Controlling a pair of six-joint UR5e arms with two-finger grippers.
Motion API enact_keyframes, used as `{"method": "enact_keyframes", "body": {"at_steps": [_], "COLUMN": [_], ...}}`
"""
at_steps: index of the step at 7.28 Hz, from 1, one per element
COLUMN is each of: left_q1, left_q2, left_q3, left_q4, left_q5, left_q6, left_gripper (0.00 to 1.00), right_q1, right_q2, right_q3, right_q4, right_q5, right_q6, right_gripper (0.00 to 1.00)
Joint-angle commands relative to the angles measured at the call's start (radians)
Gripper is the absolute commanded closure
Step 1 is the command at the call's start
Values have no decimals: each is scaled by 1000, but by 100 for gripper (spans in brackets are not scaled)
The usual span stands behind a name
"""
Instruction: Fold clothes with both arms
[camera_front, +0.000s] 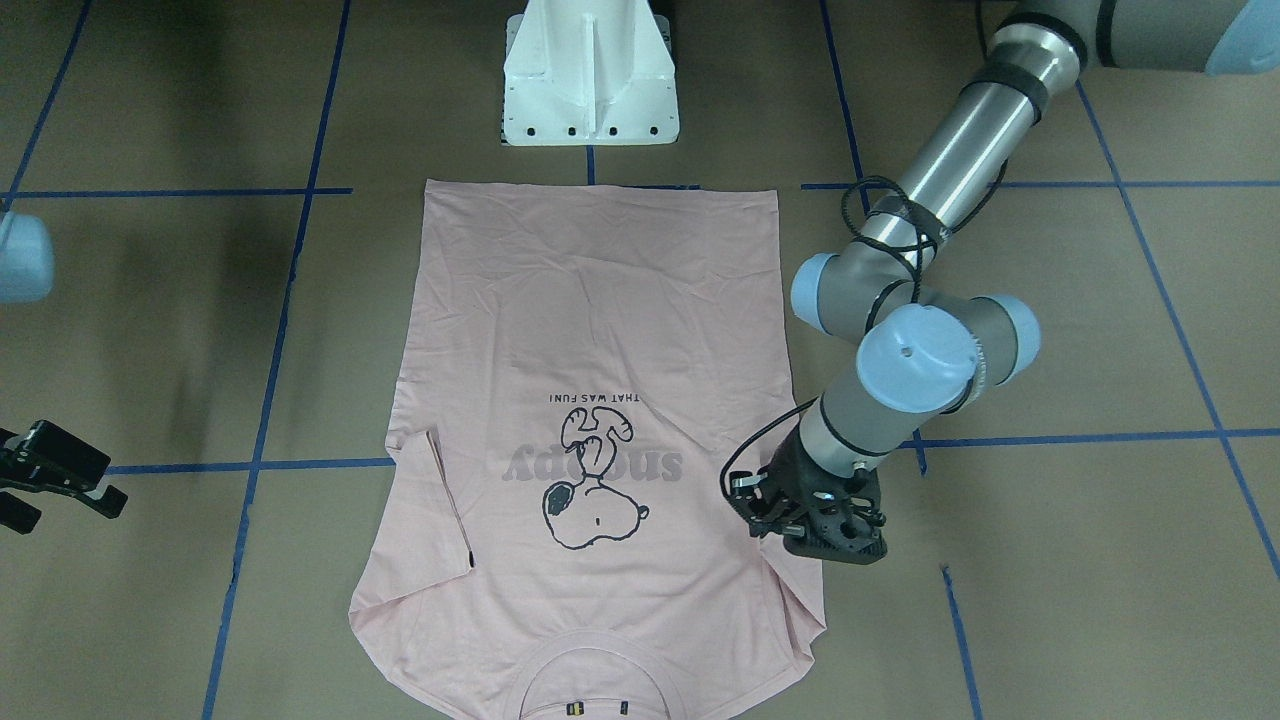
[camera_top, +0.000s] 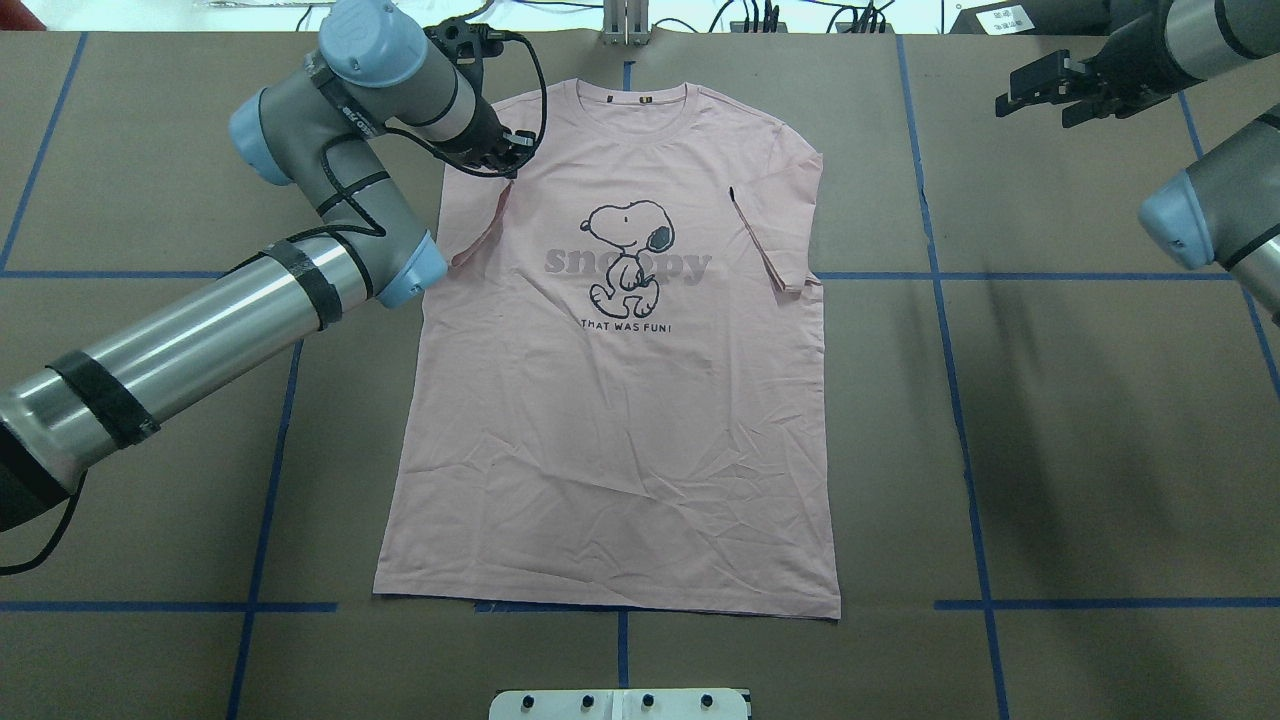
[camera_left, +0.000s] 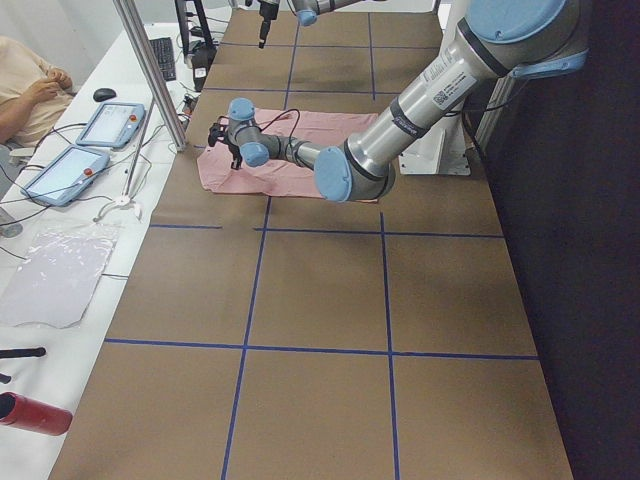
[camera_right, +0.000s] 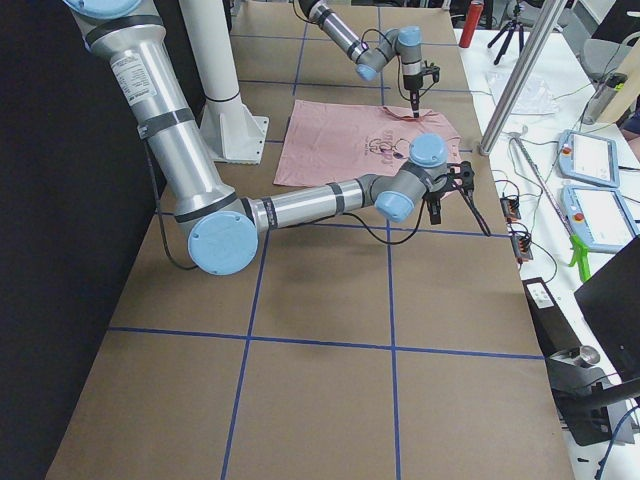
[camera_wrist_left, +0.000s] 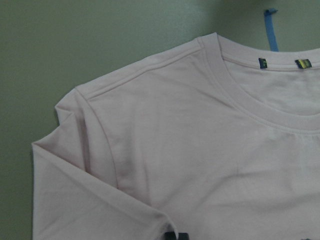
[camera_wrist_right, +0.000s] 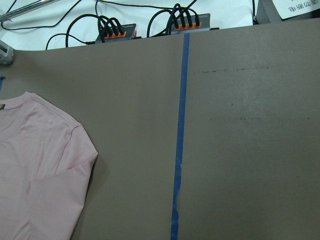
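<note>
The pale pink T-shirt (camera_top: 620, 420) lies flat, Snoopy print up, collar at the table's far edge, and also shows in the front-facing view (camera_front: 600, 300). Both sleeves are folded in onto the body. My left gripper (camera_top: 507, 165) points down at the top corner of the folded left sleeve. In the left wrist view its fingertips (camera_wrist_left: 175, 236) sit close together right at that sleeve's edge, so it looks shut on the sleeve. My right gripper (camera_top: 1040, 95) hovers open and empty over bare table, well to the right of the shirt. The right wrist view shows mostly bare table, with the shirt's shoulder (camera_wrist_right: 35, 165) at its left edge.
The white pedestal base (camera_top: 620, 703) stands at the near edge behind the shirt's hem. Blue tape lines (camera_top: 950, 330) cross the brown table. Power strips and cables (camera_wrist_right: 150, 30) lie past the far edge. Tablets (camera_left: 110, 125) and a person sit on the operators' side.
</note>
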Motion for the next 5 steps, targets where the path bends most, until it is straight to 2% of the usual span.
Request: {"method": "enact_keyframes", "body": {"at_steps": [1, 2, 3, 4, 5], "left_q1": [20, 20, 23, 29, 34], "left_q2": [-10, 3, 49, 126, 217], "left_q3": [32, -11, -122, -266, -401], "left_q4": [-36, -36, -35, -23, -19], "left_q5": [11, 11, 8, 2, 2], "left_q6": [0, -24, -101, -146, -159], "left_gripper": [30, 21, 21, 21, 21], "right_q1": [-11, -16, -34, -92, -186], "right_q2": [8, 17, 23, 20, 7], "right_q3": [-6, 3, 23, 76, 150], "right_q4": [2, 5, 5, 4, 4], "right_q5": [-14, -14, -23, -46, -125], "right_q6": [-2, 11, 28, 189, 367], "right_gripper": [0, 0, 0, 0, 0]}}
